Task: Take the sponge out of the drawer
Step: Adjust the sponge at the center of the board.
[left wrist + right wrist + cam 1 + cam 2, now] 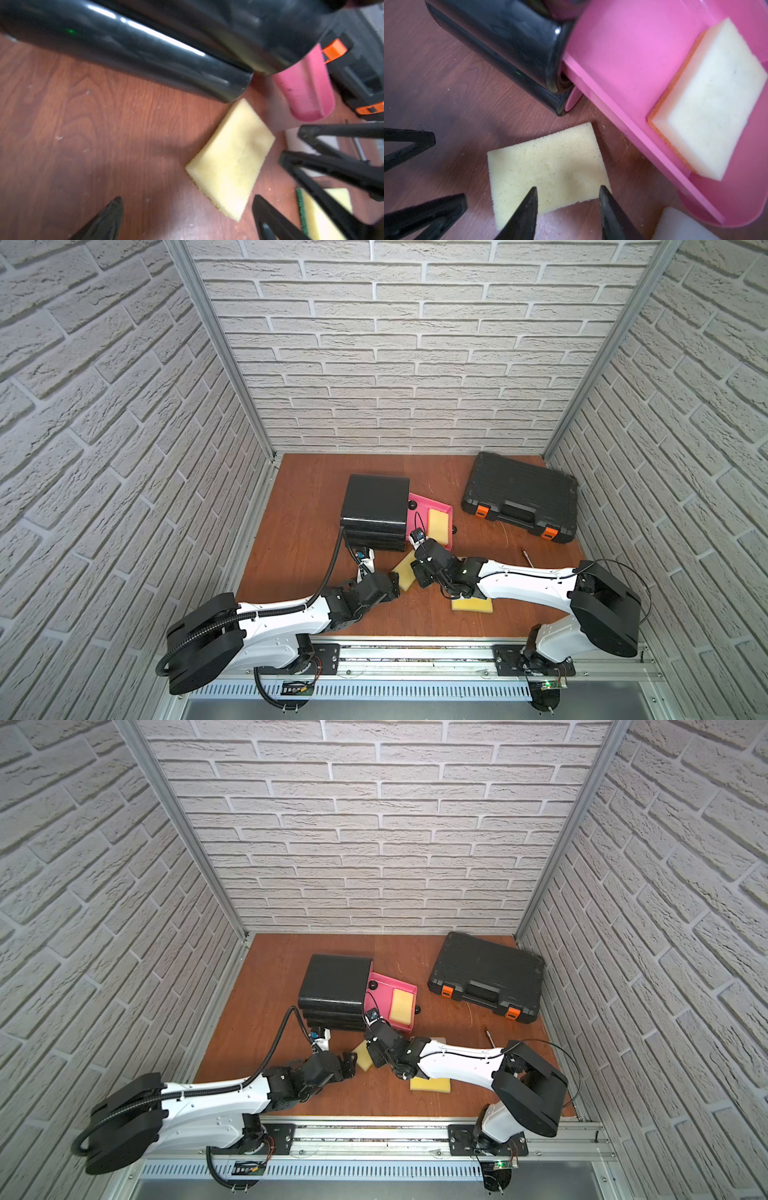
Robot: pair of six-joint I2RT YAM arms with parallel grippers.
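Retrieval appears unfinished: one sponge [438, 524] lies in the one open drawer [419, 502], near the middle of the table [299, 510]. Two loose yellow sponges [405, 572] lie nearer its front edge. The right gripper [569, 192], half open and empty, hovers over one; the left gripper [188, 198] gapes wide, empty. Next: a reach into the drawer.

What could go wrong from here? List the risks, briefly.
1. The right pincer hangs open over the loose sponge on the table, not over the orange-backed sponge in the pink drawer. It may grab the wrong one.
2. The left pincer, open, sits close beside the same loose sponge, so the two pincers could collide.
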